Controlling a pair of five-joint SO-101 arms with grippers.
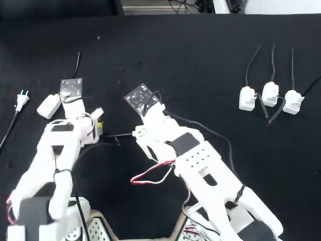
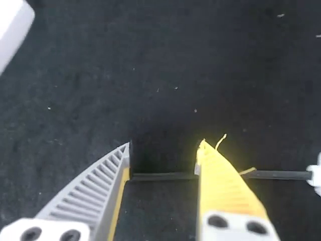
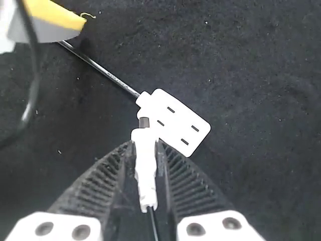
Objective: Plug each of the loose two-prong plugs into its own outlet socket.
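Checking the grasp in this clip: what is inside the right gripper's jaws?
A white two-prong plug is clamped in the right gripper. Its front end sits at the edge of the white outlet socket; whether the prongs are in cannot be seen.

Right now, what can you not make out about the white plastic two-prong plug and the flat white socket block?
- Prongs: right wrist view, hidden by the white plastic two-prong plug body and the right gripper; whether they enter the flat white socket block is unclear.
- High view: the right arm largely covers both.
- Left wrist view: a white object, cut by the edge.
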